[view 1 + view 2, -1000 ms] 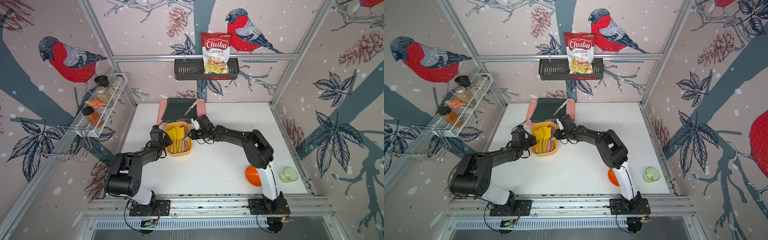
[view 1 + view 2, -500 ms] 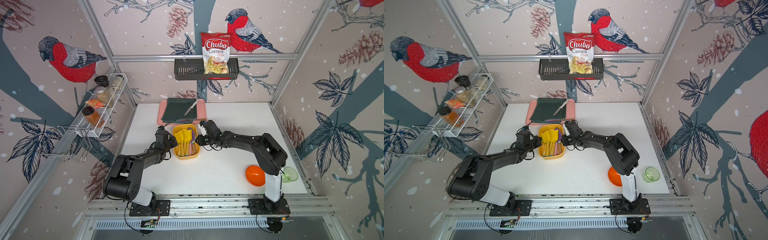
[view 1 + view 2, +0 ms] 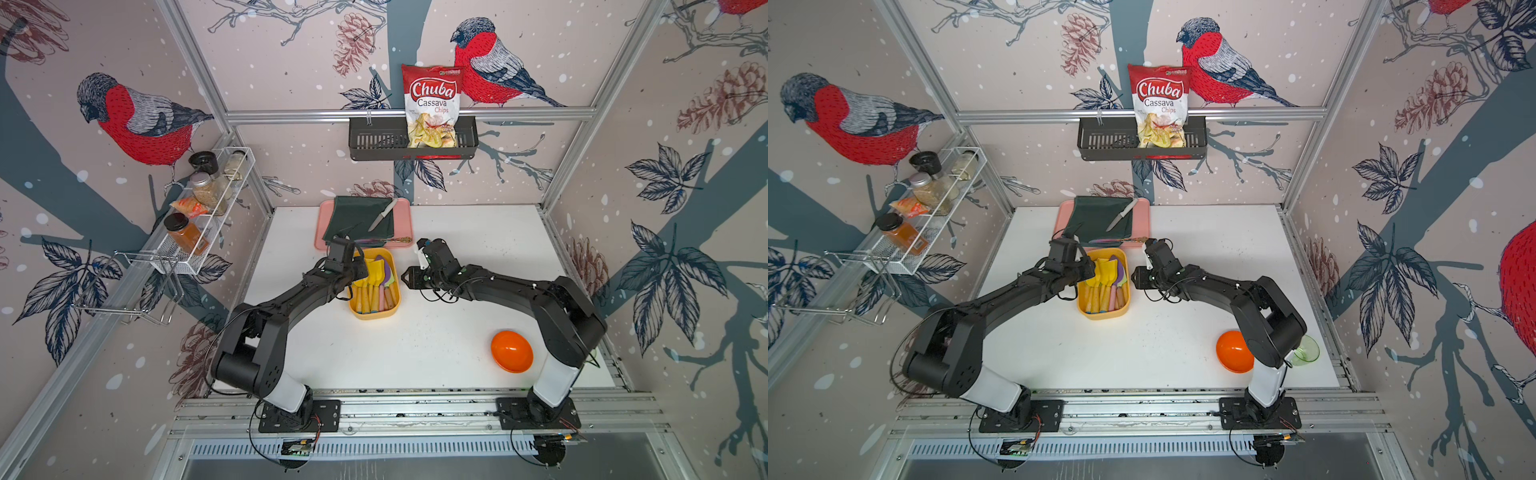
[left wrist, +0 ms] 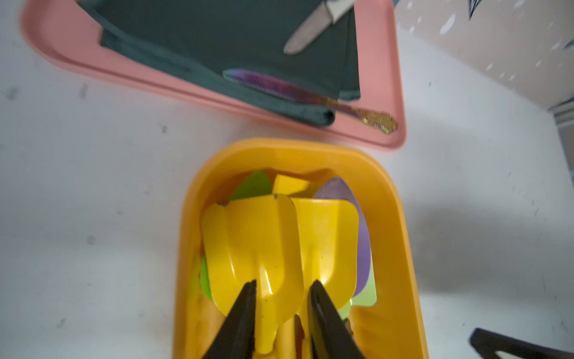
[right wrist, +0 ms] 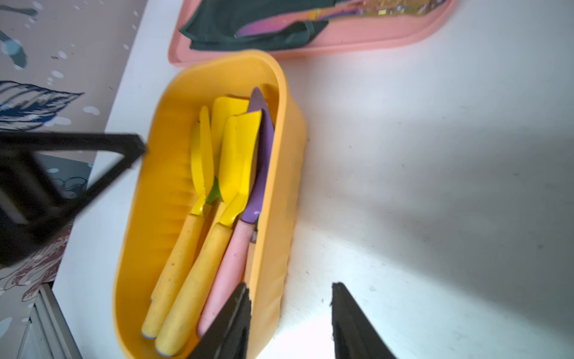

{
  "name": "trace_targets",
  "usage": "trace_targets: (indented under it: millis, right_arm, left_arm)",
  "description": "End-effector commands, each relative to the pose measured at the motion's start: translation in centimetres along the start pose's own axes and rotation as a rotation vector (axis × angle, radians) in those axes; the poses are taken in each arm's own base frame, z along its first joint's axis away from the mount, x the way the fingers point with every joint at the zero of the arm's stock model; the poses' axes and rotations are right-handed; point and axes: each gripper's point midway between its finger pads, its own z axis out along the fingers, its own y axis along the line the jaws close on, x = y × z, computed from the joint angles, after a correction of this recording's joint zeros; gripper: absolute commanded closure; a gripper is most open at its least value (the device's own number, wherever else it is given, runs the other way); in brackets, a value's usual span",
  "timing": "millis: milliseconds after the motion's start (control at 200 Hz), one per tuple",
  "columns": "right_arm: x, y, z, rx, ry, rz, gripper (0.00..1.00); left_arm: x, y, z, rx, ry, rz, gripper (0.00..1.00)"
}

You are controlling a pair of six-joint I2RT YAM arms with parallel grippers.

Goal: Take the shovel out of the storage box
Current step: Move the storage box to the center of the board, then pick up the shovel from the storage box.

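Shifted right, nothing lifted yet

Moved rightward since a second ago, the storage box (image 3: 374, 315) sits just near of one pink tray (image 3: 404, 228). Over its left the left gripper (image 4: 283, 281) hangs, jaws slightly spread astride the neck of a yellow shovel (image 4: 251, 242), not closed on it. Nothing is out; gripping and lifting remain, I reckon. Inside: three yellow blades (image 5: 239, 155), one purple, some green. Right of the box the right gripper (image 5: 290, 284) has drawn back, jaws spread, empty. One orange bowl (image 3: 512, 351) lies near-right
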Motion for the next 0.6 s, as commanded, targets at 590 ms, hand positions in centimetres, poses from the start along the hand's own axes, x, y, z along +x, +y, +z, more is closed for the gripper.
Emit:
trace_targets:
  millis: [590]
  right_arm:
    - [-1.3,-0.4,-3.1,-0.029,-0.109,0.002,0.54]
  left_arm:
    - [5.4,1.7,1.0,-0.272,0.303,0.098,0.65]
